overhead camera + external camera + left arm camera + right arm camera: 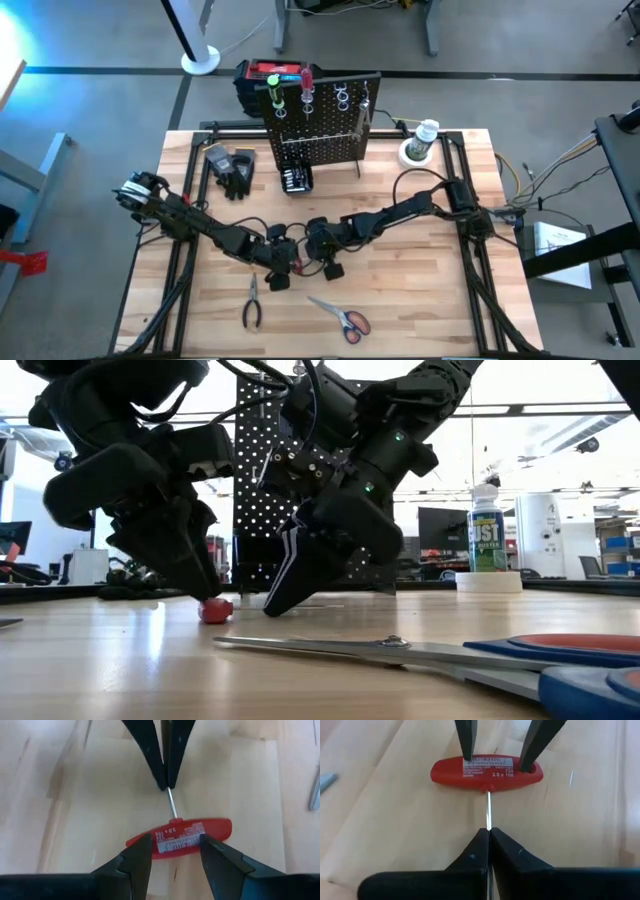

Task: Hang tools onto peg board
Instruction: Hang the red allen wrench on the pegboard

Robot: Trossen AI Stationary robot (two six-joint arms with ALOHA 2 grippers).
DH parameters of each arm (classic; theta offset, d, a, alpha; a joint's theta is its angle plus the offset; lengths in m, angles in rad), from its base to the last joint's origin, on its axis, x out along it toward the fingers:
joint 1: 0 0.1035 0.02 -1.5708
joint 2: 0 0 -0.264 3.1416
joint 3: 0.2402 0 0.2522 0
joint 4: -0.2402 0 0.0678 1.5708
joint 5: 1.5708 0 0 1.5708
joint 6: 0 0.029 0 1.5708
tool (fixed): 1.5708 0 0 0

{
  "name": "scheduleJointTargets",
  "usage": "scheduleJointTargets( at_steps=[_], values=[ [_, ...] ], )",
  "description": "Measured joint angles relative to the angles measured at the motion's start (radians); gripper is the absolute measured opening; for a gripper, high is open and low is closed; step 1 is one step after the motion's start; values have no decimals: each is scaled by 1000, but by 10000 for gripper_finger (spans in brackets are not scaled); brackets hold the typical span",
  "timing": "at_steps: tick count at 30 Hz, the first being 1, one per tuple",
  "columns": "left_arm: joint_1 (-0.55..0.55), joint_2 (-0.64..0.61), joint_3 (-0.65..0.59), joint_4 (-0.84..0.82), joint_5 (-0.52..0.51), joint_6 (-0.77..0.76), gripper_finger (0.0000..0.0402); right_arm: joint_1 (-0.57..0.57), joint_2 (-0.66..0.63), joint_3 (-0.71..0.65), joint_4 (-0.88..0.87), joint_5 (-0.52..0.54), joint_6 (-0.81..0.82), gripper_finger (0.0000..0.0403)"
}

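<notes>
Progress: partly done. On the peg board (320, 120) at the far side of the table (420, 300), a green-handled screwdriver (272, 92) and a red-handled screwdriver (307, 82) sit in the holders along the top. The other white rings look empty from above. A silver piece hangs near the board's right edge; too small to identify.

Left to hang: the pliers (252, 303) and the scissors (342, 316) lie flat near the front edge, apart from each other and from both arms. The small red tool (179, 836) lies flat mid-table between the two grippers.

Tool in hand: a T-handle key with a red plastic cross-handle bearing a white printed label, and a thin bright steel shaft running out from the handle's middle. It rests on the wood and looks not yet lifted.

Right gripper (488, 837): fingers pressed together on the thin shaft, just short of the handle.

Left gripper (176, 851): fingers wide, one on each side of the label, straddling the red handle. Whether they squeeze it or only bracket it, I cannot tell.

Judgement: the shaft is slim and smooth, so it may swivel in a pinch.
</notes>
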Motion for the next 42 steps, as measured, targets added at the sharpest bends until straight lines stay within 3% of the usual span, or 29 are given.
scheduleJointTargets(
  at_steps=[6,10,14,18,24,28,34,42],
  values=[
    [-23,-51,83,-195,-14,-44,155,-6,-37,-13,-20,-106,19,1],
    [-69,-130,138,-327,-91,-46,155,-18,-84,-36,3,-264,15,0],
    [-127,-215,158,-275,-226,19,155,-42,-138,-124,220,-531,67,0],
    [-165,-240,158,-121,-273,173,155,-50,-177,-262,615,-753,241,0],
    [-190,-201,157,136,-301,466,155,-57,-209,-430,1150,-783,515,0],
    [-184,-174,156,209,-309,543,155,-58,-225,-475,1375,-791,617,0],
    [-184,-165,156,289,-353,584,155,-58,-225,-478,1394,-786,644,0],
    [-184,-166,156,347,-317,584,155,-66,-225,-478,1393,-758,644,0]
  ],
)
